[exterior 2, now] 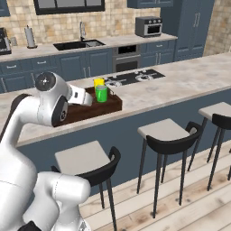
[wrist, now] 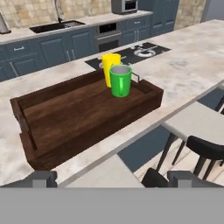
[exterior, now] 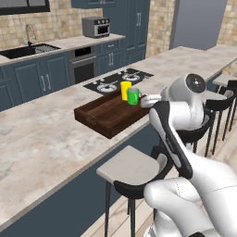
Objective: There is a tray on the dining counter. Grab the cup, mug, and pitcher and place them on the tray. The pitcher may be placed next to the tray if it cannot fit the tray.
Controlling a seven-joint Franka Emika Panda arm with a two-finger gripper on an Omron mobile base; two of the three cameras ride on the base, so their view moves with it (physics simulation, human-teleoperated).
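A: What's on the tray [wrist: 65, 118]?

B: I see it on the bench [wrist: 192, 65]. At its right end stand the yellow cup [wrist: 109, 65] and, just in front, touching it, the green mug [wrist: 120, 81].

A: And the hand [wrist: 111, 177]?

B: Mine hangs off the tray's near side, fingers spread wide, holding nothing.

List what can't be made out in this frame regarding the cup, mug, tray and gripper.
- Cup: its lower front is covered by the mug in the hand view; any picture on its side is too small to make out.
- Mug handle: hard to tell in the two base views.
- Tray: its left part is hidden by the arm in the right base view.
- Gripper: only the two open tips show, at the bottom edge of the hand view.
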